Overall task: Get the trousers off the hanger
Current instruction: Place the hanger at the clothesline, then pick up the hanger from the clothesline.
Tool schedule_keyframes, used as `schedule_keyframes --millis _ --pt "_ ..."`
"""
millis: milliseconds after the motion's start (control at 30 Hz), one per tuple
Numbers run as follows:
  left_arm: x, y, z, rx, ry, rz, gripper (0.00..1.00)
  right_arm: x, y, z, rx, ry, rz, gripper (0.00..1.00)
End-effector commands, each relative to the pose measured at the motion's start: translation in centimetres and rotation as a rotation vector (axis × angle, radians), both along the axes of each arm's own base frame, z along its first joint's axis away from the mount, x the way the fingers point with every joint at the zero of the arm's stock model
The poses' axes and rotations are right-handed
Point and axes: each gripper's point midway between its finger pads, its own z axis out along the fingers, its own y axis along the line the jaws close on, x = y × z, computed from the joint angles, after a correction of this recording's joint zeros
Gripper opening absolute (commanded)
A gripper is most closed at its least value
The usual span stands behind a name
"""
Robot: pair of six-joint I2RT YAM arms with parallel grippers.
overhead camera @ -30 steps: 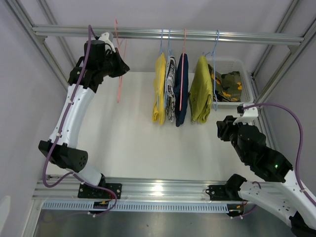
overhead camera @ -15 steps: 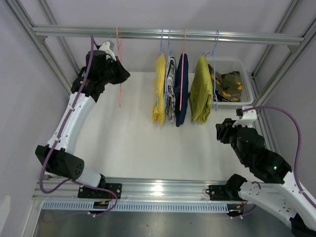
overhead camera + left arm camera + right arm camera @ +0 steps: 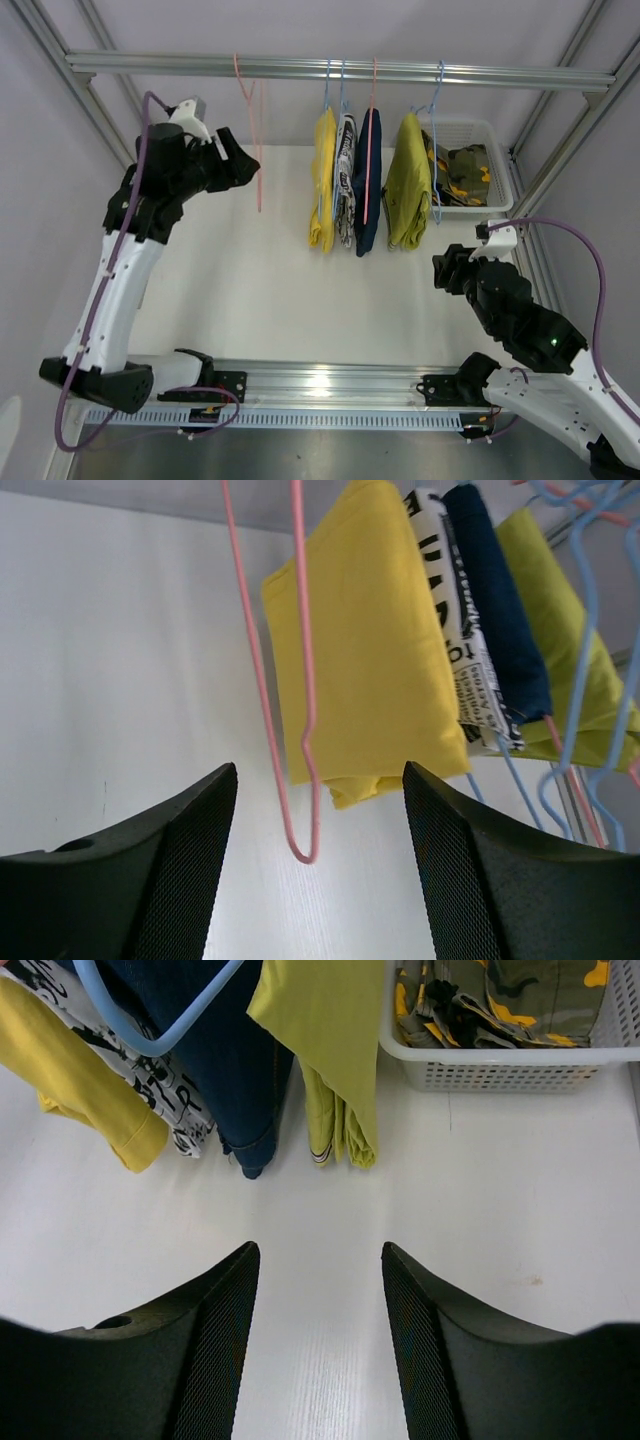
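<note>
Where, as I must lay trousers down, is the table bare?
Bare table around the pink hanger and in front of the hung row. Crowded: four trousers packed on the rail, basket holding a camouflage pair.

1. The table (image 3: 280, 290) and both arms (image 3: 120, 270) are viewed from above and behind.
2. The trousers (image 3: 370, 640) are seen closely, just ahead of the left claw (image 3: 317, 772).
3. The same trousers are seen beyond the right claw (image 3: 320, 1250), looking down.

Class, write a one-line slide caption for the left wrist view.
Open left gripper faces a bare pink hanger; beyond hang yellow trousers, print trousers, navy trousers and olive trousers.
</note>
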Motion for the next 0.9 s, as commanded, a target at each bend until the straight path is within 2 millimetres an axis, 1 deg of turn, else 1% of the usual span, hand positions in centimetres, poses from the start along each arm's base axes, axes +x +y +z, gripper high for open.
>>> schedule_keyframes --millis 0,33,100,133,167,233,267,300,367,400,467,500,533,567,600,633,667,733,867 --pt "-3.1 0.3 4.9 -0.017 -0.131 -0.028 0.72 -0.1 0.0 0.5 0.027 -0.02 0.001 0.57" --pt "-4.1 -0.1 6.2 -0.037 -0.166 -0.063 0.73 -0.2 -0.1 0.6 0.033 -0.023 0.0 0.57" --pt "-5.0 -1.0 8.1 -0.076 -0.231 -0.123 0.76 -0.3 -0.2 0.8 0.039 -0.031 -0.002 0.58" --pt "-5.7 -2.1 8.8 -0.103 -0.254 -0.199 0.78 -0.3 -0.3 0.8 0.042 -0.033 -0.006 0.58" --pt "-5.8 -2.7 10.1 -0.122 -0.302 -0.237 0.78 -0.3 -0.2 0.8 0.042 -0.034 -0.002 0.59" --pt "-5.8 -3.8 10.7 -0.148 -0.323 -0.297 0.8 -0.3 -0.3 0.8 0.041 -0.033 -0.004 0.59" --pt "-5.5 -4.6 10.5 -0.169 -0.308 -0.338 0.8 -0.3 -0.3 0.8 0.041 -0.032 -0.007 0.59" --pt "-5.2 -5.0 11.0 -0.183 -0.323 -0.356 0.8 -0.3 -0.4 0.8 0.041 -0.034 -0.009 0.6" --pt "-4.6 -6.0 10.6 -0.211 -0.298 -0.393 0.8 -0.3 -0.4 0.7 0.04 -0.033 -0.01 0.6" --pt "-3.6 -6.4 10.2 -0.221 -0.285 -0.399 0.8 -0.3 -0.4 0.7 0.04 -0.033 -0.012 0.6" --pt "-2.7 -6.9 9.5 -0.24 -0.263 -0.409 0.79 -0.3 -0.4 0.7 0.04 -0.035 -0.012 0.61" --pt "-2.0 -7.3 8.8 -0.245 -0.241 -0.41 0.79 -0.3 -0.5 0.7 0.042 -0.035 -0.012 0.61" --pt "-1.5 -7.5 8.4 -0.249 -0.24 -0.412 0.78 -0.3 -0.5 0.7 0.04 -0.036 -0.011 0.61" --pt "-1.3 -7.7 8.2 -0.256 -0.235 -0.417 0.75 -0.3 -0.5 0.7 0.043 -0.038 -0.011 0.62" --pt "-1.0 -7.8 8.0 -0.258 -0.234 -0.419 0.67 -0.3 -0.4 0.6 0.04 -0.035 -0.008 0.62" --pt "-0.3 -8.1 7.0 -0.259 -0.209 -0.418 0.64 -0.3 -0.4 0.6 0.037 -0.035 -0.007 0.62" --pt "-0.1 -8.2 7.1 -0.26 -0.212 -0.421 0.62 -0.2 -0.3 0.6 0.039 -0.038 -0.006 0.62" --pt "0.7 -8.6 6.3 -0.263 -0.194 -0.427 0.62 -0.2 -0.2 0.5 0.034 -0.037 -0.003 0.62" --pt "1.5 -9.5 5.9 -0.298 -0.194 -0.455 0.59 -0.1 -0.2 0.5 0.028 -0.036 -0.003 0.63"
